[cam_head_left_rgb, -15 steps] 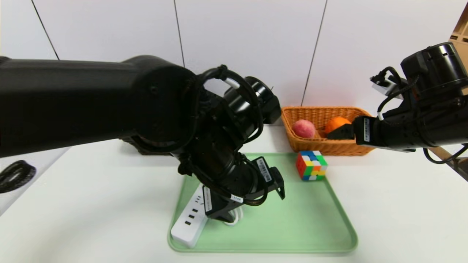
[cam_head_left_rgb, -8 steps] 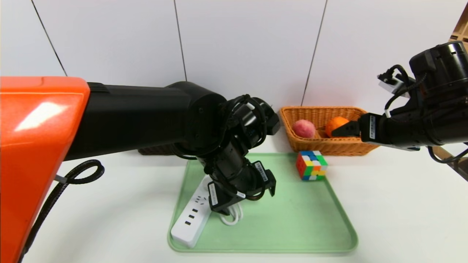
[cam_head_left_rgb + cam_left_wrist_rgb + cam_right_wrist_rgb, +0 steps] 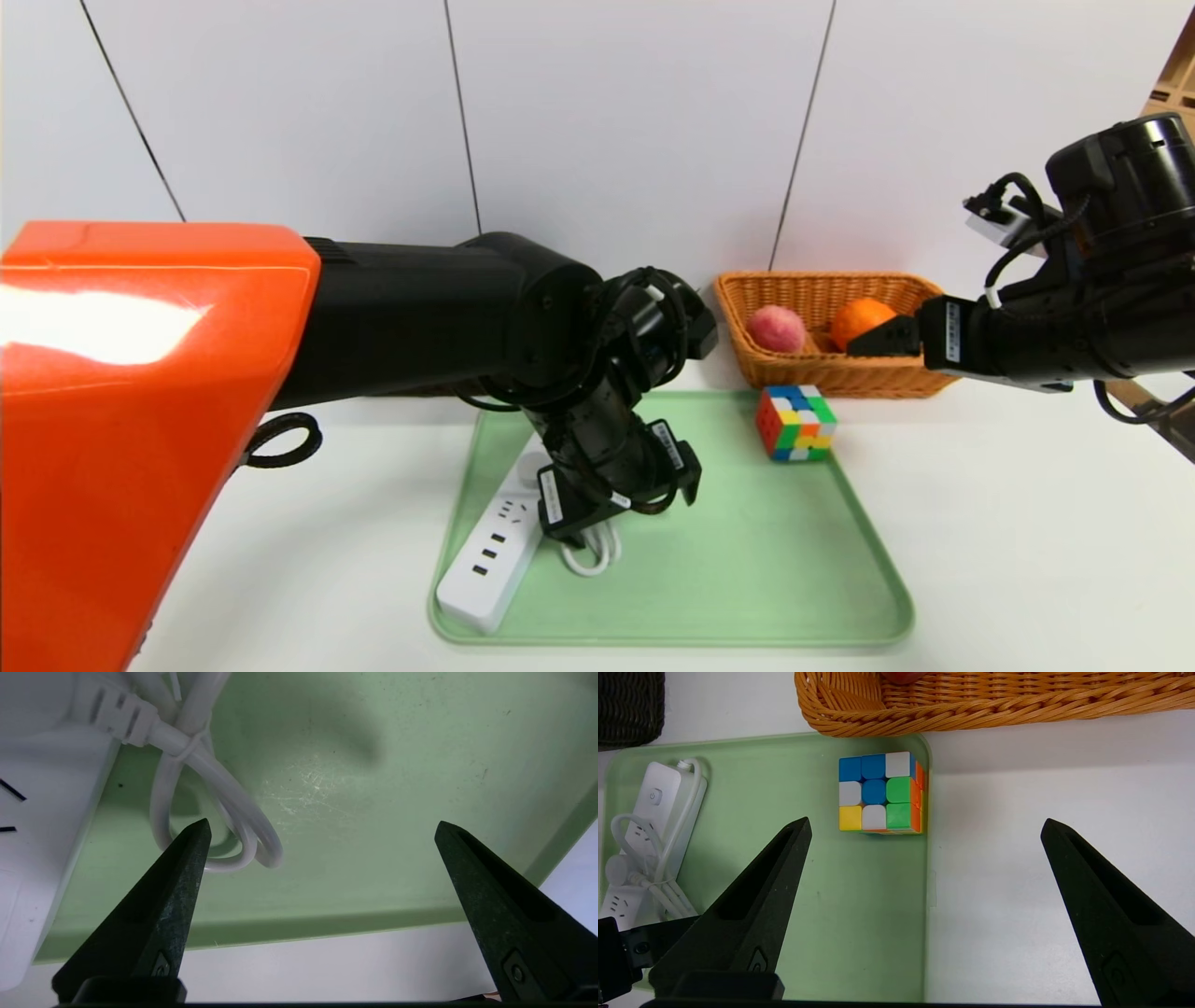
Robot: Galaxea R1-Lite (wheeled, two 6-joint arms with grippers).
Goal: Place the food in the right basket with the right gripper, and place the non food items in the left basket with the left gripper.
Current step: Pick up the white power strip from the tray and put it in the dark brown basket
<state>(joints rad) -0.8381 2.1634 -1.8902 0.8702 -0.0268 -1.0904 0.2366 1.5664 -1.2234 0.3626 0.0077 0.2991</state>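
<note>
Food's done: I see the peach (image 3: 776, 329) and orange (image 3: 857, 316) in the right basket (image 3: 920, 381). The power strip (image 3: 487, 558) and cube (image 3: 794, 423) sit on the tray (image 3: 747, 597). My left gripper (image 3: 322, 842), fingers spread, hovers probably just above the strip's cable (image 3: 219, 793); my right gripper (image 3: 924, 844) hangs spread above the surface (image 3: 1041, 826).

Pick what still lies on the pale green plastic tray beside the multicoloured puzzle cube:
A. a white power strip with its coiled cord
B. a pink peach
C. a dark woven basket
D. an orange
A: the white power strip with its coiled cord lies on the pale green plastic tray with the multicoloured puzzle cube, while the pink peach and orange sit in the tan wicker basket.
</note>
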